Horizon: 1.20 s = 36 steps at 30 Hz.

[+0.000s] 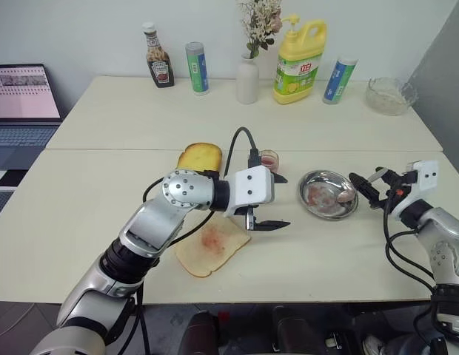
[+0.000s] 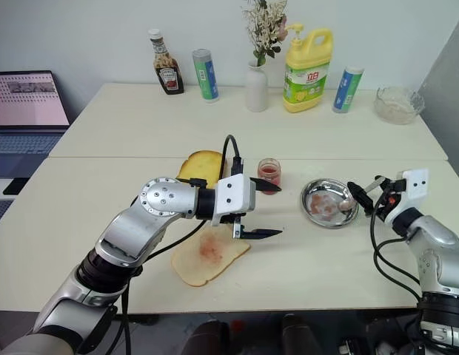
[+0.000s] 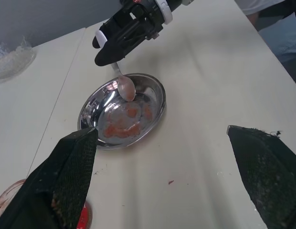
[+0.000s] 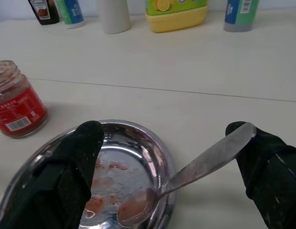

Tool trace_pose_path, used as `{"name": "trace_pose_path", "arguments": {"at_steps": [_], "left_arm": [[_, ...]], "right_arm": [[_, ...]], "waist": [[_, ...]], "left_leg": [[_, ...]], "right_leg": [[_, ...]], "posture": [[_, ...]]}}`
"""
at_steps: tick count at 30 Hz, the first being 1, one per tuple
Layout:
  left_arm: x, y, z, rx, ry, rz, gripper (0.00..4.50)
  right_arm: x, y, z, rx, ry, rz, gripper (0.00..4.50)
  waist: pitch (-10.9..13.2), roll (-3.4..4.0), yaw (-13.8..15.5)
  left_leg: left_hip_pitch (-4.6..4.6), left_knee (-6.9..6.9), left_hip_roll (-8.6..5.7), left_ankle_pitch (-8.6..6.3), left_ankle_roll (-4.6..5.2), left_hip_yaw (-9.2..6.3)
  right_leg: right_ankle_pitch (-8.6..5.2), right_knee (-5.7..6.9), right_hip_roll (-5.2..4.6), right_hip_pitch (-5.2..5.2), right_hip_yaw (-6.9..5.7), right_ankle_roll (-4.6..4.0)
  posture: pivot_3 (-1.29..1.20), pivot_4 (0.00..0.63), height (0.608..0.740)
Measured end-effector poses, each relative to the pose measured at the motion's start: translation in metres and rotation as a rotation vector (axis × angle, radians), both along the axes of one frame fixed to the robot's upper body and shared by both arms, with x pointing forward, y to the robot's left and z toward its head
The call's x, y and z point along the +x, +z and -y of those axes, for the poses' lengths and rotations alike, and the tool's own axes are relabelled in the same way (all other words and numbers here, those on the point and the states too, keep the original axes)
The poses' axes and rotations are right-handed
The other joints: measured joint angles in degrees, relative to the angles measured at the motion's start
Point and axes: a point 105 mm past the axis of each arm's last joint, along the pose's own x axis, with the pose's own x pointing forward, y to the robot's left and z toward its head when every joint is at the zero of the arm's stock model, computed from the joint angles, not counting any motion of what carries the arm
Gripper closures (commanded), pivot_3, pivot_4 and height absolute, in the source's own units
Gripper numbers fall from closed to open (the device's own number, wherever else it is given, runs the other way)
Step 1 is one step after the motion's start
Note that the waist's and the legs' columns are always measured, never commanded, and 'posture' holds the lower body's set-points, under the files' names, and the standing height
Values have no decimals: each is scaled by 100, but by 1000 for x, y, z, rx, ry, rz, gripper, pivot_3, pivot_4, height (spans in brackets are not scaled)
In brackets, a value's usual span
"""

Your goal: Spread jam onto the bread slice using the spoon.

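Yellow detergent jug [image 2: 306,70] at the table's far edge is carrying a green label with two large Chinese characters, "立白". Dark ketchup bottle [image 2: 166,65] is showing a white keystone-shaped label; its lettering is too small to make out. Jam jar [image 4: 15,101] is wearing a red label with white print and a barcode, wording not legible. Two green-and-blue tubes [image 2: 205,74] are bearing print too small to read. Laptop screen [image 2: 28,99] is displaying a page, text illegible.

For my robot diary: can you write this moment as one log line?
right gripper: open, spoon leaning on one finger | spoon bowl in dish | left gripper: open, empty | bread slice: smeared
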Motion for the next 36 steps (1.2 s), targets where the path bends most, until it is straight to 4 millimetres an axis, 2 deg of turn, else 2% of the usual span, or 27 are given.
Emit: {"name": "trace_pose_path", "arguments": {"at_steps": [7,15,19,24,29,36], "left_arm": [[0,0,1,-2,-5,3,0],[-1,0,1,1,-13,6,0],[1,-2,0,5,-11,-1,0],[2,-3,-1,11,-5,0,0],[3,-3,-1,15,-3,2,0],[3,-4,-1,16,-3,2,0]], "right_arm": [[-5,-10,-15,-60,87,-22,45],[-3,-6,-2,-255,40,56,45],[-2,-9,-2,-364,54,83,45],[-4,-10,-10,-334,105,92,45],[-4,-10,-15,-434,138,136,45],[0,-3,-16,-333,109,154,45]], "waist": [[0,0,1],[0,0,1],[0,0,1],[0,0,1],[0,0,2],[0,0,1]], "left_leg": [[0,1,0,0,0,-1],[3,2,0,0,0,0],[6,2,-1,0,0,1],[10,1,0,0,0,0],[23,1,-1,0,-1,2],[29,1,0,0,-1,2]], "right_leg": [[0,0,0,1,0,0],[0,1,0,2,0,0],[0,1,0,5,1,0],[0,1,0,10,1,0],[0,1,-1,20,1,0],[0,3,-1,26,3,-1]], "posture": [[0,150,740],[0,150,740],[0,150,740],[0,150,740],[0,150,740],[0,150,740]]}}
